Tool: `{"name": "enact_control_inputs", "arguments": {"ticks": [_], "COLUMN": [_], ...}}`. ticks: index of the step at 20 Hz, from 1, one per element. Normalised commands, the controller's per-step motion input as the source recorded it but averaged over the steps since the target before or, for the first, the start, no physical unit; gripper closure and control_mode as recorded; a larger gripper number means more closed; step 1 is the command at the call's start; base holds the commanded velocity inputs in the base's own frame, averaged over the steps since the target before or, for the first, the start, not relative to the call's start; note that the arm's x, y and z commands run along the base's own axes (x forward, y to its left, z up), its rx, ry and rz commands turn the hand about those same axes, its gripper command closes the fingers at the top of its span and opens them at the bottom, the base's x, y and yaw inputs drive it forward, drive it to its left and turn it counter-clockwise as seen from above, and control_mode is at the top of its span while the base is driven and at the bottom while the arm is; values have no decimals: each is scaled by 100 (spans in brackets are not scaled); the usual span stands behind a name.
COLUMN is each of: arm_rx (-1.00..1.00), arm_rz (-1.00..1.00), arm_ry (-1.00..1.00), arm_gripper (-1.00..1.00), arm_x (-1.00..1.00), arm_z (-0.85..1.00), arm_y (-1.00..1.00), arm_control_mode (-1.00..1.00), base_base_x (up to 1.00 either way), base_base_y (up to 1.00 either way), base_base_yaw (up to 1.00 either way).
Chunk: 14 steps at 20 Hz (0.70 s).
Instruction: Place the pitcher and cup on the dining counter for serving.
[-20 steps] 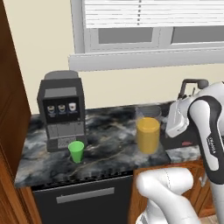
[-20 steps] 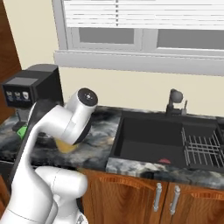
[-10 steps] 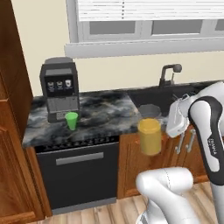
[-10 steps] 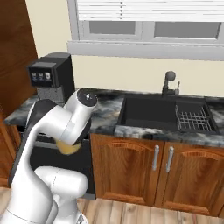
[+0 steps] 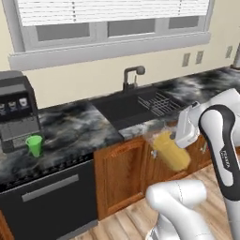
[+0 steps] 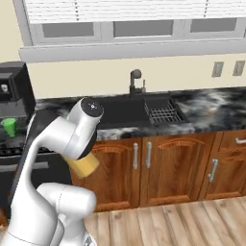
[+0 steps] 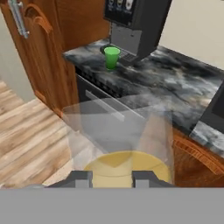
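Our base has swung away from the marbled counter, so the sink now sits mid-view. The pitcher, pinched in our gripper, has tipped and hangs off the counter before the cabinets. The cup waits beside the machine; we judge ourselves heading for the dining counter.

- The pitcher is showing a clear, glassy upper wall over opaque yellow-orange.
- The cup is looking like smooth green plastic.
- The counter is gleaming as polished marbled stone.
- The cabinet doors are showing glossy reddish wood.
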Motion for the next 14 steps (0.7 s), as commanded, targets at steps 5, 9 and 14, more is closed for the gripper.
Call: {"name": "enact_control_inputs", "arguments": {"ticks": [5, 9, 14], "arm_rx": [0, 0, 0], "arm_rz": [0, 0, 0], "arm_ry": [0, 0, 0], "arm_gripper": [100, 100, 100], "arm_x": [0, 0, 0], "arm_z": [0, 0, 0], "arm_y": [0, 0, 0], "arm_control_mode": [100, 100, 100], "base_base_x": [-14, -17, -16], "base_base_y": [-13, -11, -9], "base_base_yaw": [-66, -67, -69]}}
